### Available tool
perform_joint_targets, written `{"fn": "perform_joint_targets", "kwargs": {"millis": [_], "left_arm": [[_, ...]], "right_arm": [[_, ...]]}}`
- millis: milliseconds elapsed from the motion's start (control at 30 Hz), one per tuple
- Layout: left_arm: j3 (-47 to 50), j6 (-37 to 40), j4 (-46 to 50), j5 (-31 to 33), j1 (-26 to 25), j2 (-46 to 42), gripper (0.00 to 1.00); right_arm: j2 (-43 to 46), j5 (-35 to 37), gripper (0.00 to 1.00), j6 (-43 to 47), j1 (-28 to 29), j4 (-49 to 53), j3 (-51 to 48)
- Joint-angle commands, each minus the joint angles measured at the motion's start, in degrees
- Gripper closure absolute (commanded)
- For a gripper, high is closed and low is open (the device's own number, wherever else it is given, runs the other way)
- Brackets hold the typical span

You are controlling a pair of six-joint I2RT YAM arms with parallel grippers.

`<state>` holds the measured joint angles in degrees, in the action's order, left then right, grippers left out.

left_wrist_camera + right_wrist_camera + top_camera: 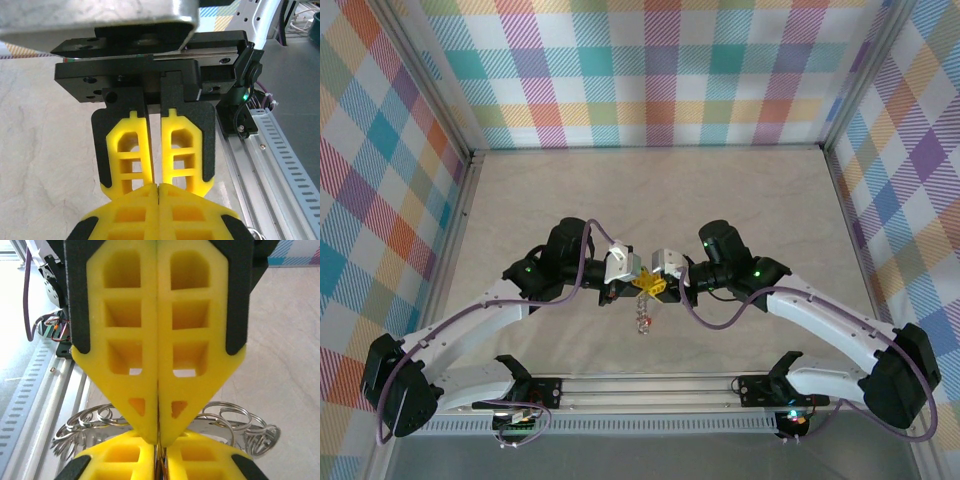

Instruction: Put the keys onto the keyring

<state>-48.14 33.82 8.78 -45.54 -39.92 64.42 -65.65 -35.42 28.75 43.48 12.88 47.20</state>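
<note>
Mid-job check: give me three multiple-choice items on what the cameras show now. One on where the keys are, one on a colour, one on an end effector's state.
1. Where are the keys in the top view?
A. In the far left corner
B. Just on the near side of where the left end effector and right end effector meet
C. By the right arm's base

2. What colour are the end effector fingers?
A. Red
B. Yellow
C. Blue

3. How do the left end effector's fingers stand?
A. Wide apart
B. Crossed over each other
C. Together at the tips

Answers:
1 B: the bunch shows right below the meeting point.
2 B: both wrist views show yellow fingers.
3 C: the left wrist view shows the tips touching.
</note>
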Motion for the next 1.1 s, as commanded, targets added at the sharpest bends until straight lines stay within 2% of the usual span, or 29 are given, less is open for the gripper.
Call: {"fn": "perform_joint_targets", "kwargs": {"millis": [0, 100, 133, 200, 367, 500, 800, 867, 1067], "left_arm": [[0.2, -0.1, -1.9, -1.1, 0.4, -1.6, 1.0], [0.0, 0.8, 0.6, 0.8, 0.4, -2.4, 1.0], [0.0, 1.3, 1.6, 1.3, 0.4, -2.7, 0.98], [0.0, 2.2, 3.7, 2.8, 0.4, -3.3, 0.88], [-0.7, 4.6, 9.7, 4.7, 0.4, -3.4, 0.86], [-1.6, 4.9, 11.6, 4.3, 0.4, -2.3, 0.77], [-1.8, 1.0, 7.6, -1.6, 0.4, 0.3, 0.7], [-1.5, -0.4, 4.5, -1.4, 0.4, 0.4, 0.7], [-2.7, -1.1, 4.1, -0.2, 0.4, 2.3, 0.7]], "right_arm": [[-0.3, -2.5, 0.93, -0.6, 0.2, -2.4, -0.2], [0.1, -1.6, 0.96, 0.6, 0.1, -0.1, 0.5], [0.2, -1.2, 0.98, 1.1, 0.1, 0.9, 0.7], [0.6, -0.3, 0.99, 2.1, 0.0, 2.7, 1.2], [0.5, 1.2, 1.0, 4.8, 0.0, 7.9, 3.3], [-0.3, 3.0, 1.0, 5.8, 0.0, 10.5, 5.1], [-1.6, 6.8, 1.0, 6.7, 0.1, 12.6, 7.1], [-1.6, 7.2, 1.0, 6.8, 0.1, 12.6, 7.2], [-1.9, 7.5, 1.0, 6.8, 0.2, 12.6, 7.6]]}}
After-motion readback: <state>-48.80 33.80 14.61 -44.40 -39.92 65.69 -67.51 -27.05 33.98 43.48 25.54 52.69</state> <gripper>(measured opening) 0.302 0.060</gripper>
